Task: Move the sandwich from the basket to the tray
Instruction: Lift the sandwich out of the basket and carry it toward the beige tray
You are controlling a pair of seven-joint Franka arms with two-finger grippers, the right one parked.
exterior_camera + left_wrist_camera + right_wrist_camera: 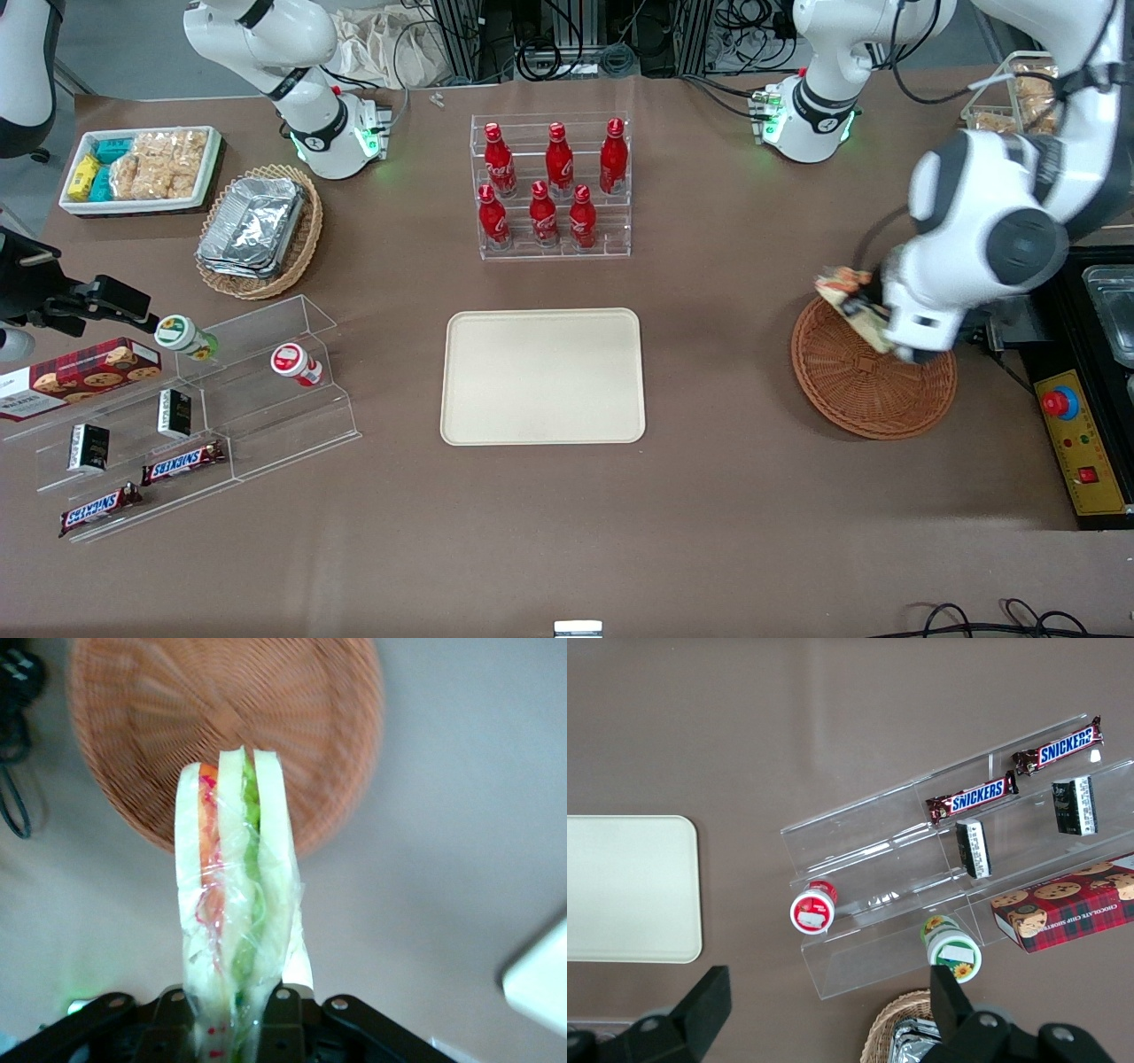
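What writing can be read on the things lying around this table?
"SNICKERS": on both chocolate bars.
"CHOCOLATE CHIP SHORTBREAD": along the red cookie box, only partly legible.
Red bottles: white script, too small to read.
The end effector, holding the sandwich above the basket: no text.

The whole table is seen from high above in the front view, facing the arms. The basket and the sandwich held in the gripper are viewed closely, downward, from the left wrist. The tray, shared with the front view, is seen from overhead by the right wrist.
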